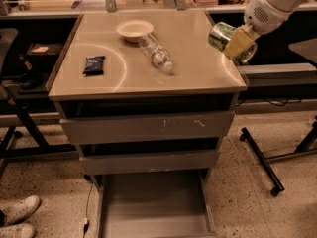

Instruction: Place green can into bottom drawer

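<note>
Can grasped, drawer open, placement outstanding.
At the upper right of the frame the gripper point(234, 43) has its fingers closed on the green can point(219, 34), holding it tilted in the air over the right edge of the tabletop point(193, 71). The bottom drawer point(153, 202) stands pulled out at bottom centre with no can in it. Judged remaining: lowering the can to the drawer and releasing it.

Tilted green can point(220, 34) in end effector point(237, 45), upper right (seemingly gripped); bottom drawer point(153, 209) open
</note>
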Controlling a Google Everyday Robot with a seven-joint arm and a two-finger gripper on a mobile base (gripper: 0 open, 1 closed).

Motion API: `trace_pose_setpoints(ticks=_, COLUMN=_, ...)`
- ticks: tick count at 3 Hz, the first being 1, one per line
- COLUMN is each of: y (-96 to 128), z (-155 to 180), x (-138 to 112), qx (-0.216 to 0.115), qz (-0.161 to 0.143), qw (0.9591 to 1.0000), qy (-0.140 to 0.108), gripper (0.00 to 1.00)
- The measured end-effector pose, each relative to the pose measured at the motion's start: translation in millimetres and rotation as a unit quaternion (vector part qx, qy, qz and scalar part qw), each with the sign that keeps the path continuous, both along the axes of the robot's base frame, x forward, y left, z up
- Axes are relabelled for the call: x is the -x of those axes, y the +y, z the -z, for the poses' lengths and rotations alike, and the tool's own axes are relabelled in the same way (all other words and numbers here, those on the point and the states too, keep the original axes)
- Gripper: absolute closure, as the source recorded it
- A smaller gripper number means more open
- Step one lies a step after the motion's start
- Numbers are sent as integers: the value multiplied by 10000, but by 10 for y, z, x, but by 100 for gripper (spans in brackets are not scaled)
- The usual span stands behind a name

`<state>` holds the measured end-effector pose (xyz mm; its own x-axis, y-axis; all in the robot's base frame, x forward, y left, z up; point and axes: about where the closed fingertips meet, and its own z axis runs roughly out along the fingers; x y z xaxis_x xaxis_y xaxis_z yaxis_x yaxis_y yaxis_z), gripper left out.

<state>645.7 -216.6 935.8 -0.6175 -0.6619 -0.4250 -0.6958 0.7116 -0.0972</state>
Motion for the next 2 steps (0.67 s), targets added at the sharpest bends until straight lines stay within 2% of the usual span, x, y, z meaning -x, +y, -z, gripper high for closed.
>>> trace_pose_setpoints(ticks=1, y=41, z=-63, x=272, qx=71, qz=-67, qw=9999, qy=43, gripper=100)
trace_pose_setpoints(ticks=2, y=38, z=-20, x=201, qx=53, qz=-52, qw=10000, qy=51, gripper=100)
